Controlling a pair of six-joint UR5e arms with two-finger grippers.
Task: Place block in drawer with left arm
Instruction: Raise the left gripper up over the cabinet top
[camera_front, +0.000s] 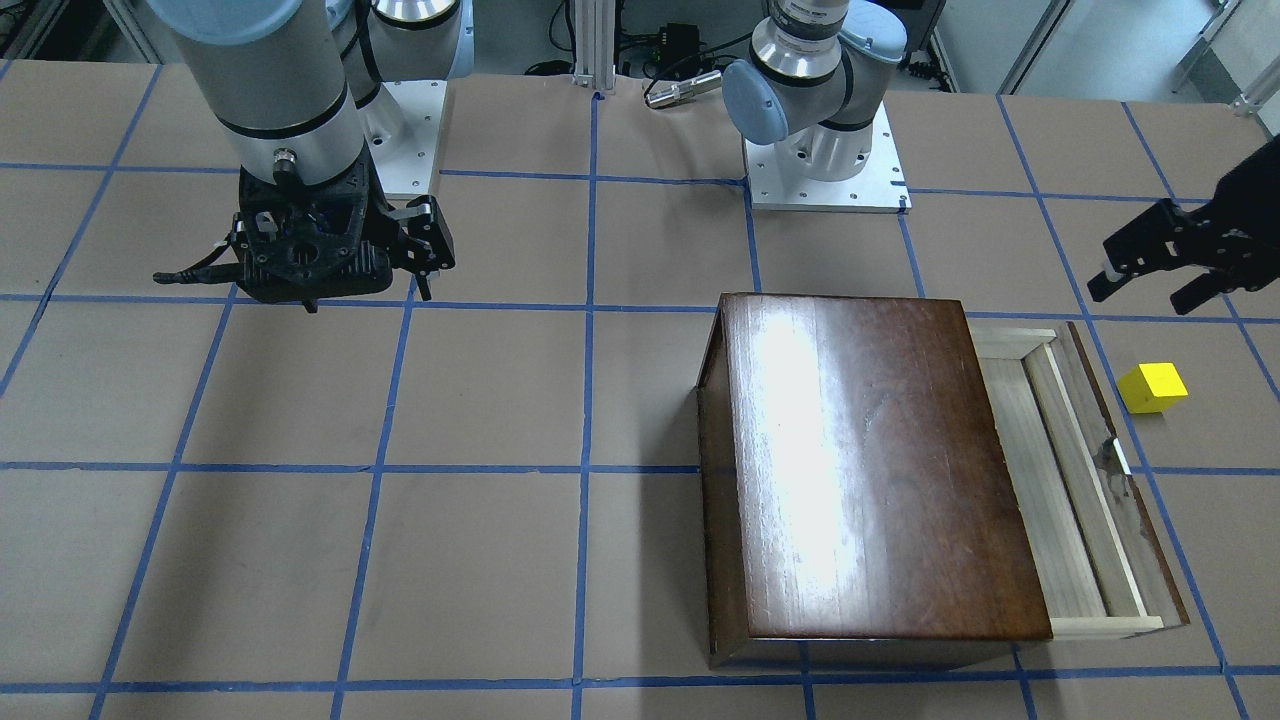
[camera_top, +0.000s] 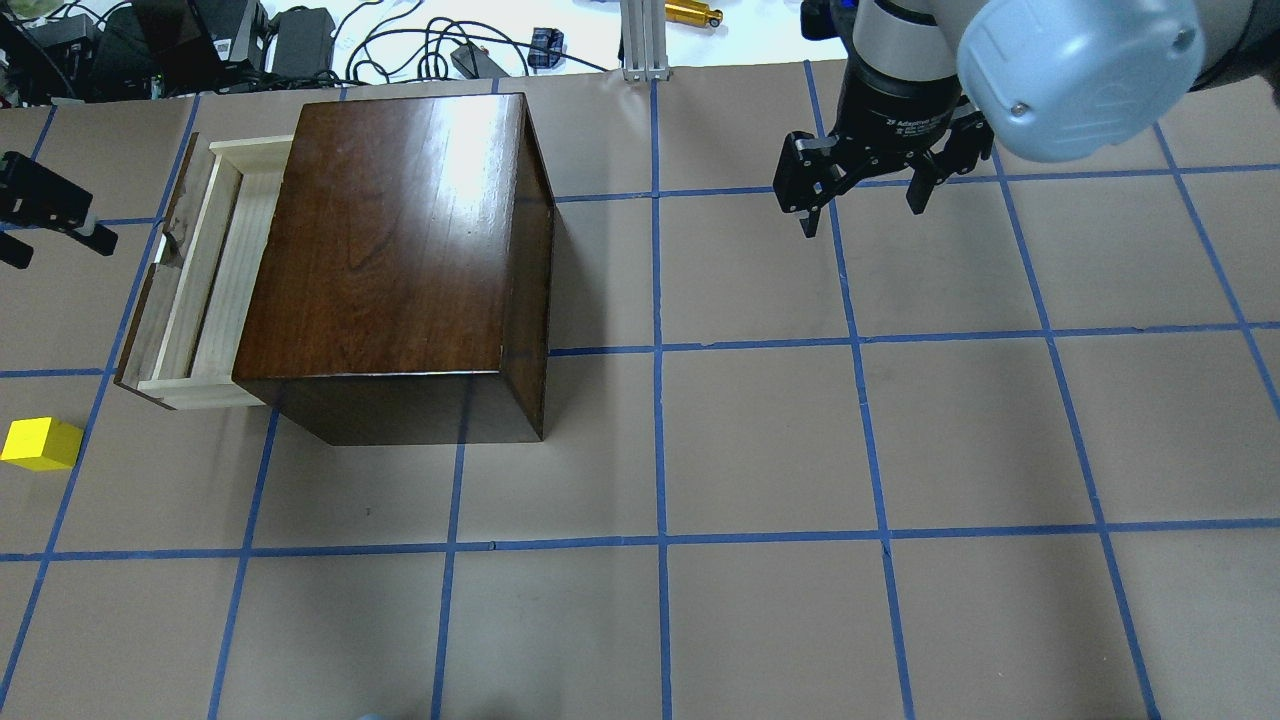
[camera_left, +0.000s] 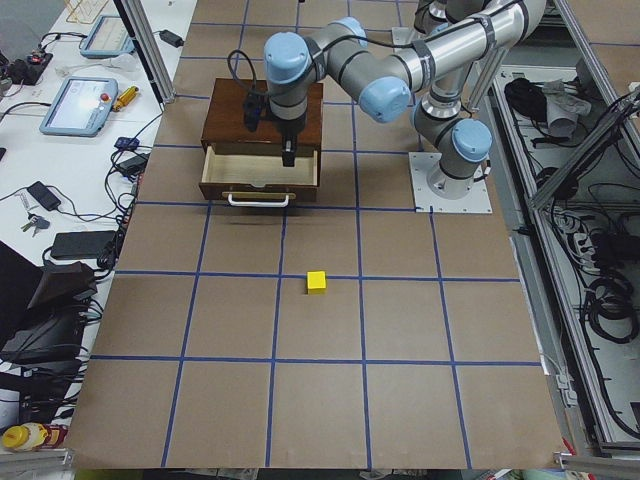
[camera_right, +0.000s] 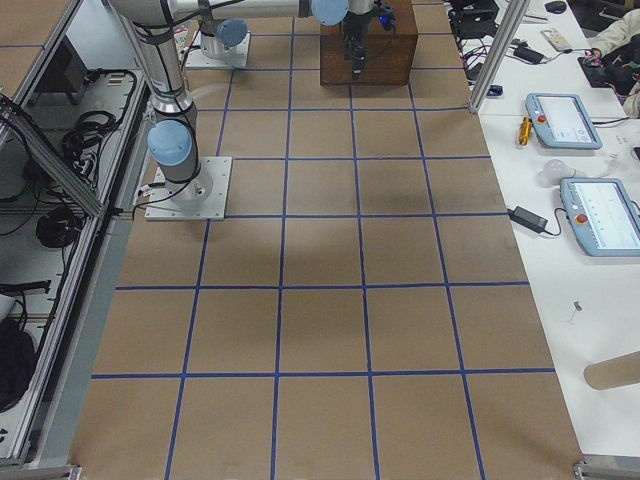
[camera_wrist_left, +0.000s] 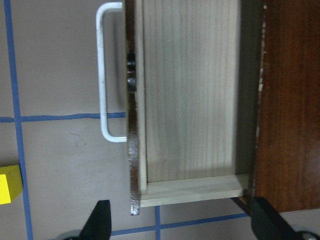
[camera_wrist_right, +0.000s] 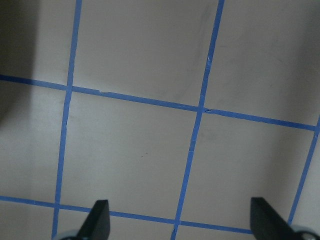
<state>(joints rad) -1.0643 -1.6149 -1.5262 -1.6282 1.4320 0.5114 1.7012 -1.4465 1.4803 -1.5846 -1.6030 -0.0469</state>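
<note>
The block (camera_front: 1153, 387) sits on the table (camera_front: 500, 400) before the drawer (camera_front: 1050, 500) (which juts from the box (camera_front: 870, 460))

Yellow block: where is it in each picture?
Front-facing: block at the right, beside the drawer.
Overhead: block at the far left edge, below the drawer.
Exterior left: block in the middle, in front of the drawer.
Exterior right: not in it.
Left wrist: block at the bottom-left edge, cut off.
Right wrist: not in it.
Shared landmark: the open drawer.
</note>
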